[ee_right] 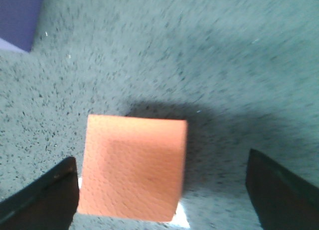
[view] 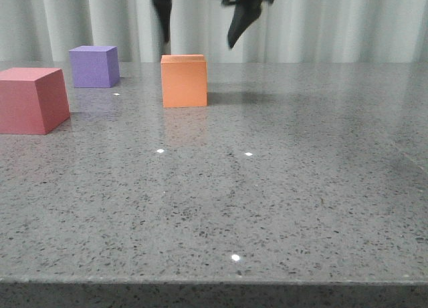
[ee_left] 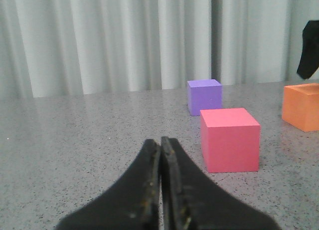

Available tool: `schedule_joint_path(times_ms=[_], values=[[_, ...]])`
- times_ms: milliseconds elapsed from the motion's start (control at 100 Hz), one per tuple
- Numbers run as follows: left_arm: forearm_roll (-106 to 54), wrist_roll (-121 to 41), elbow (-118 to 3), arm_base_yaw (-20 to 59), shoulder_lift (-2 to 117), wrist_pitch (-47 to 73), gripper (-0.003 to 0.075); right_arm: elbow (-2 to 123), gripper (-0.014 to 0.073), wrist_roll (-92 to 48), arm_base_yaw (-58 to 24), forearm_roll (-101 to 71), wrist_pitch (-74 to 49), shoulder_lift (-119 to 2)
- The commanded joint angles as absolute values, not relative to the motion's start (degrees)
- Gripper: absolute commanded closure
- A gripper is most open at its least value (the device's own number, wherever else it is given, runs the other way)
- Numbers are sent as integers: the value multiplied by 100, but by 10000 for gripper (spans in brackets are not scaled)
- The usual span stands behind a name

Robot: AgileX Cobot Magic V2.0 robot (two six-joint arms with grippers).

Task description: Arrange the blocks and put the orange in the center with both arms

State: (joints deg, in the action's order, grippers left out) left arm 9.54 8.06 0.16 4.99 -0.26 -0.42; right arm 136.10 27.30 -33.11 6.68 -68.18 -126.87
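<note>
The orange cube (view: 184, 81) stands on the grey speckled table, behind the middle. The purple cube (view: 94, 66) is at the far left. The pink-red cube (view: 30, 99) is nearer, at the left edge. My right gripper (view: 200, 27) hangs open above the orange cube, fingers apart and clear of it. In the right wrist view the orange cube (ee_right: 132, 167) lies between the spread fingers (ee_right: 160, 160), nearer one of them. My left gripper (ee_left: 160, 140) is shut and empty, low over the table, with the pink-red cube (ee_left: 230, 139), purple cube (ee_left: 204, 96) and orange cube (ee_left: 301, 106) beyond it.
A pale pleated curtain (view: 334, 21) closes off the back of the table. The table's front edge (view: 214, 280) runs across the bottom of the front view. A corner of the purple cube (ee_right: 17, 18) shows in the right wrist view.
</note>
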Motion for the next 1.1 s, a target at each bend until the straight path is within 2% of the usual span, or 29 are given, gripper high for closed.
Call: schedule_joint_path(times_ms=[0, 300, 490, 640, 870, 1090], values=[[933, 820, 261, 474, -204, -490, 739, 13781, -73, 2478, -3111, 806, -6734, -11974], [933, 820, 261, 474, -204, -490, 739, 13673, -73, 1751, -2429, 806, -7031, -11118], [933, 820, 261, 474, -204, -490, 739, 12961, -73, 1367, -2045, 862, -6841, -10418], [933, 820, 261, 474, -204, -490, 739, 11618, -73, 1236, -1582, 896, -6396, -9615], [933, 820, 261, 474, -204, -490, 739, 8826, -73, 1187, -805, 890, -4919, -7951], [933, 820, 261, 474, -204, -490, 739, 6655, -73, 1187, -322, 863, -3871, -6467]])
